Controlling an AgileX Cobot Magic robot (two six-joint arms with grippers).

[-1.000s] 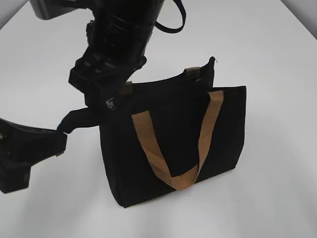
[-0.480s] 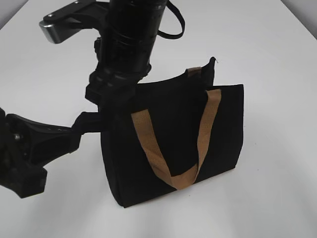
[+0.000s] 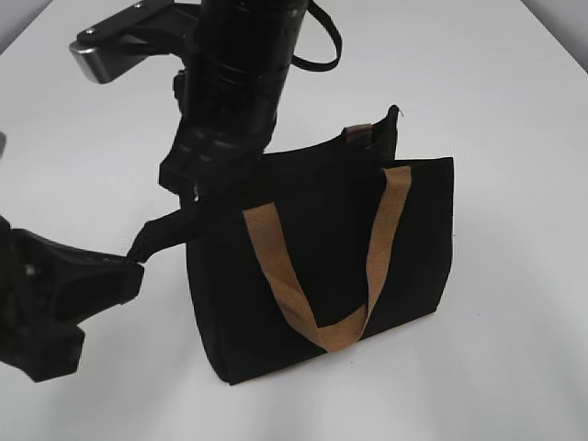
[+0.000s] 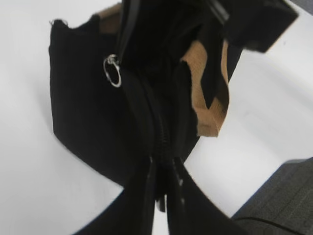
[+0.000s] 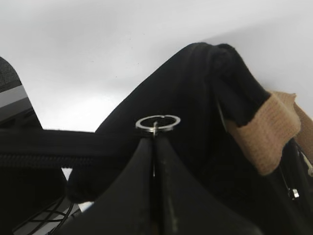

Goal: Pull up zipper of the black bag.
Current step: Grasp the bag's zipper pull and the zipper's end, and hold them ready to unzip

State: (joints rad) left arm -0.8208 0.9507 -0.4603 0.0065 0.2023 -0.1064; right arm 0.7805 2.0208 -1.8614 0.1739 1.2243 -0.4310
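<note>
The black bag (image 3: 322,266) stands upright on the white table, its tan handle (image 3: 276,266) hanging down the front. My right gripper (image 3: 197,188) reaches across to the bag's top left corner and hides the zipper pull in the exterior view. In the right wrist view it (image 5: 155,142) is shut on the zipper pull just below its silvery ring (image 5: 157,122). The ring also shows in the left wrist view (image 4: 113,71). My left gripper (image 3: 136,262) is shut on the end of the black side strap (image 3: 165,230), stretched out left of the bag; its jaws (image 4: 163,169) pinch the strap.
The white table (image 3: 514,110) surrounds the bag. A black cable loop (image 3: 322,46) hangs off the right arm above the bag. The rear tan handle tab (image 3: 360,129) sticks up at the bag's back edge.
The left gripper shifted right along the strap, then back down-left, keeping hold. The right arm came down slightly and now covers the zipper pull that showed at the bag's left corner.
</note>
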